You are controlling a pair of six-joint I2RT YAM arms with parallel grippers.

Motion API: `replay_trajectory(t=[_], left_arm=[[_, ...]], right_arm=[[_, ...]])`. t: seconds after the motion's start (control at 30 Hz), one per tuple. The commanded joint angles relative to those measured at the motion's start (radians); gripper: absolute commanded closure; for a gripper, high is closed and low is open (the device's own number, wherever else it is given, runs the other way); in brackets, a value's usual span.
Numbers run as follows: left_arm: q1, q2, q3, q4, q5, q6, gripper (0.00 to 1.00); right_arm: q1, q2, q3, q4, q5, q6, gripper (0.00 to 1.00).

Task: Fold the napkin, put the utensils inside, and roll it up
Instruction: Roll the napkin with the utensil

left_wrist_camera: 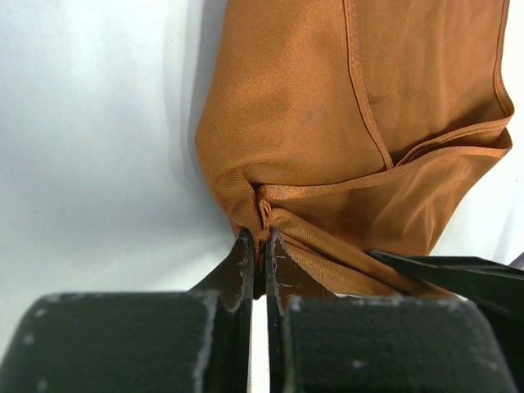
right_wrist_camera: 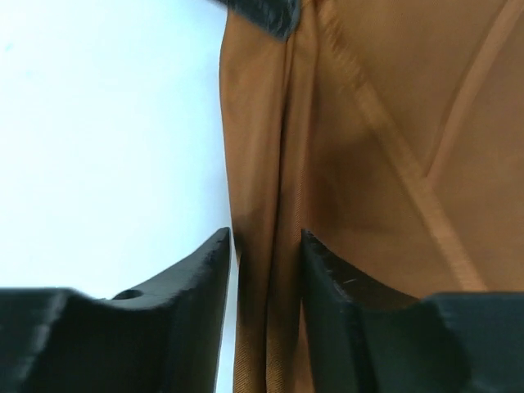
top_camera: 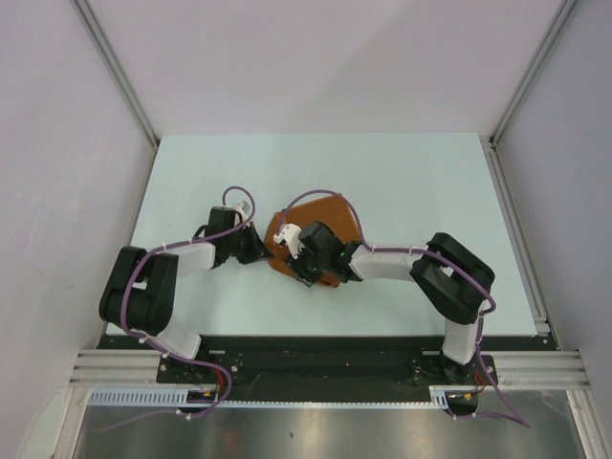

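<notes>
From above, the napkin (top_camera: pixel 335 212) lies mostly spread out in the middle of the bench (top_camera: pixel 411 172), with both arms bent over it. Only the left wrist view shows the left hand (left_wrist_camera: pixel 258 246) squeezed tight on a corner of the cloth. Only the right wrist view shows the right hand (right_wrist_camera: pixel 266 246) with its fingers apart and a fold of napkin between them.

Arms (top_camera: pixel 186 256) wearing white and black.
Purple cables (top_camera: pixel 316 192) are looping along both; left tool (left_wrist_camera: pixel 258 246) and right tool (right_wrist_camera: pixel 264 239) are showing black.
</notes>
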Motion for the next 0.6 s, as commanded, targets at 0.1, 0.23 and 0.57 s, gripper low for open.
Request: replay_trajectory(t=[0.1,0.23,0.57], left_arm=[[-0.012,-0.059,0.005,0.065,0.034,0.005,0.98],[-0.012,-0.094,0.001,0.063,0.022,-0.001,0.67],[-0.009,-0.255,-0.062,0.069,-0.063,-0.007,0.13]], right_arm=[[-0.092,0.031,0.008,-0.040,-0.224,0.123,0.73],[-0.158,0.026,-0.032,0.026,-0.379,0.240,0.92],[-0.275,0.109,-0.052,0.120,-0.611,0.399,0.98]])
